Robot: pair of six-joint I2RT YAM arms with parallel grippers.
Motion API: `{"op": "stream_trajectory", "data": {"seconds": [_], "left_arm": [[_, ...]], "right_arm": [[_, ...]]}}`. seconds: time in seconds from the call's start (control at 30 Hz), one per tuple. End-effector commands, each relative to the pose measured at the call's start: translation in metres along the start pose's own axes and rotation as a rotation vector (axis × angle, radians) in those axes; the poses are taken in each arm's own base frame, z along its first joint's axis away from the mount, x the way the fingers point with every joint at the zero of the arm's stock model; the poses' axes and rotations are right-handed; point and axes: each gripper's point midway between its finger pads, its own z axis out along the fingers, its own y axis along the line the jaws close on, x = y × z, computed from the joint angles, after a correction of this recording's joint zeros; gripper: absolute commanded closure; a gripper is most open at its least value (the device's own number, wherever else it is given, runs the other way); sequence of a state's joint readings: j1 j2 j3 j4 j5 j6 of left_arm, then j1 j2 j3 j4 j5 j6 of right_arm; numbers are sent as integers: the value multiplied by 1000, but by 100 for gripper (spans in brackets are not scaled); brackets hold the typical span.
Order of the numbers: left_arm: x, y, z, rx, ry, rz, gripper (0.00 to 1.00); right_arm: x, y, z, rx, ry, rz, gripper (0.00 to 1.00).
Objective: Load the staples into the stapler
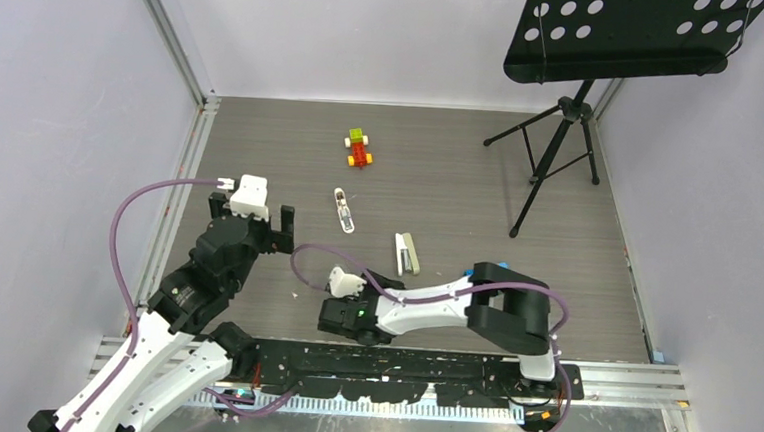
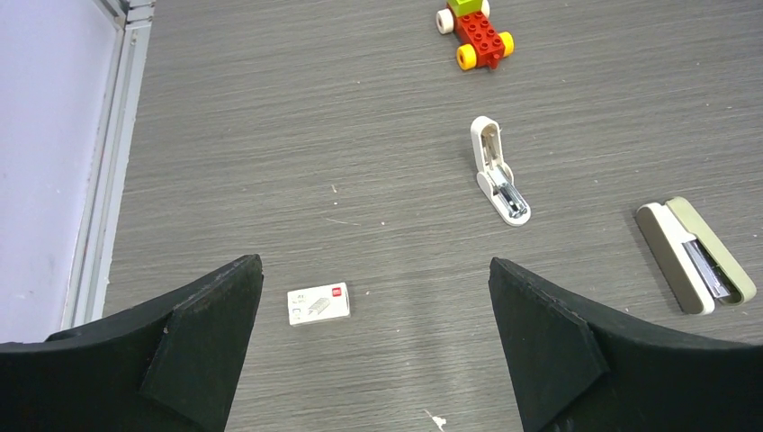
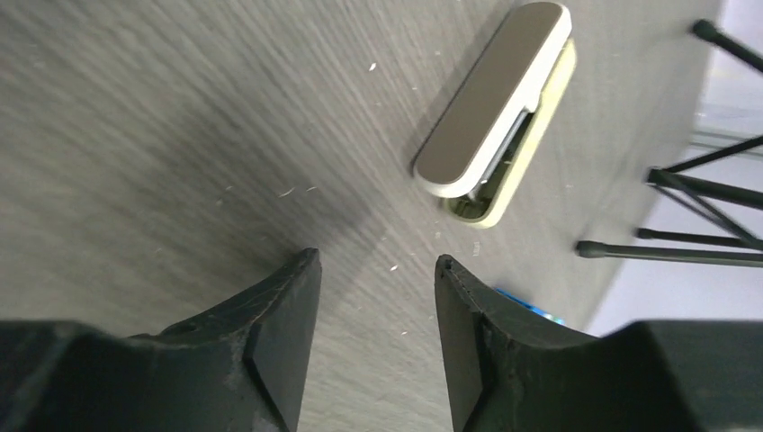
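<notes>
Print on staples carton (image 2: 318, 303) unreadably small

The top camera looks down from behind me; my wrist cameras sit closer, both catching the stapler (image 2: 693, 256) right of centre.

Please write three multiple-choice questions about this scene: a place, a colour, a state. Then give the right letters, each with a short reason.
1. Where is the staple carton relative to the stapler?
A. on top of it
B. apart from it, on the table
C. inside it

2. What colour is the toy car body?
A. blue
B. red
C. black

3. How is the left gripper?
A. open and empty
B. shut on the carton
C. shut on the stapler

1 B: bare table separates them.
2 B: red bricks show.
3 A: its jaws stand wide apart, nothing between.
</notes>
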State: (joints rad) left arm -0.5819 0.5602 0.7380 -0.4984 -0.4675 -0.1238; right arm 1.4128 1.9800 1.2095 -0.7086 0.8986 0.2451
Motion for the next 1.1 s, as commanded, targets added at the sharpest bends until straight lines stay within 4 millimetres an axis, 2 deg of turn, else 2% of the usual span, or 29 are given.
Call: {"op": "stream_trajectory", "data": {"seconds": [0.0, 0.27, 0.47, 0.6, 0.73, 0.87, 0.93, 1.07], "left_arm": [[-10, -5, 4, 14, -28, -37, 0], [0, -39, 18, 124, 81, -125, 0], [5, -64, 27, 190, 146, -228, 0], [16, -89, 36, 262, 211, -316, 0], [29, -125, 45, 372, 324, -392, 0], [43, -155, 54, 421, 438, -447, 0], [52, -166, 61, 415, 476, -449, 0], [67, -193, 70, 427, 527, -465, 0]], "right_arm": [[-17, 15, -23, -215, -58, 213, 43], [-17, -23, -23, -355, -66, 454, 42], [-3, -56, -13, -418, -75, 682, 38], [6, -84, -7, -428, -107, 873, 32], [16, -112, -4, -403, -156, 1045, 23], [30, -131, 4, -357, -135, 1157, 19], [38, -145, 9, -260, -112, 1244, 13], [47, -162, 12, -139, -84, 1301, 8]]}}
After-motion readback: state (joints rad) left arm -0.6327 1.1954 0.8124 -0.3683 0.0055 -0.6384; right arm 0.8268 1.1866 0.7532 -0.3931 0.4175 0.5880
